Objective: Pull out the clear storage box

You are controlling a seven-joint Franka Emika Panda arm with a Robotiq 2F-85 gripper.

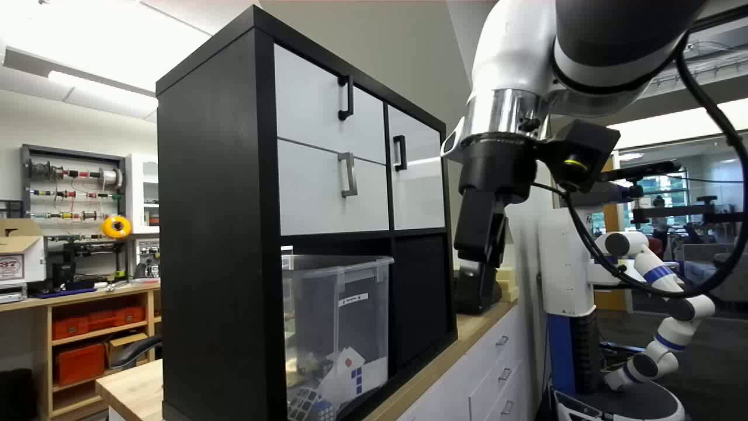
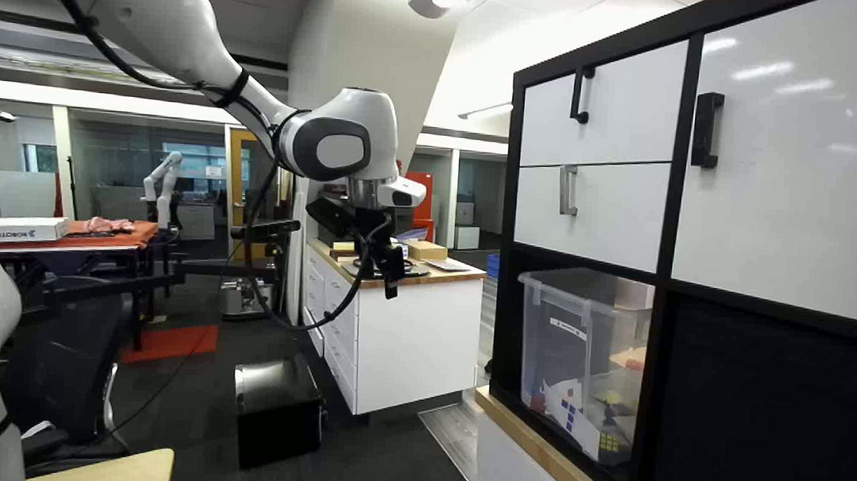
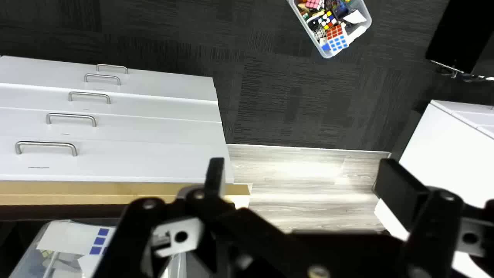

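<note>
The clear storage box [image 1: 368, 327] stands in the lower open compartment of a black shelf unit. It is see-through, with a thick rim, a small label and white items and cubes inside. It also shows in an exterior view [image 2: 557, 347] and at the lower left of the wrist view [image 3: 29, 256], partly hidden by a finger. My gripper [image 3: 303, 173] is open with nothing between its fingers. It points downward, out in front of the shelf and apart from the box, as seen in both exterior views [image 1: 476, 280] [image 2: 392, 282].
The black shelf unit [image 1: 210, 204] has white fronts [image 1: 327, 88] with handles above the box. It stands on a wood-topped white drawer cabinet [image 3: 154, 158]. Another white cabinet [image 2: 416, 348] and a black box [image 2: 276, 414] stand nearby. A plastic bin of cubes [image 3: 325, 53] is on the floor.
</note>
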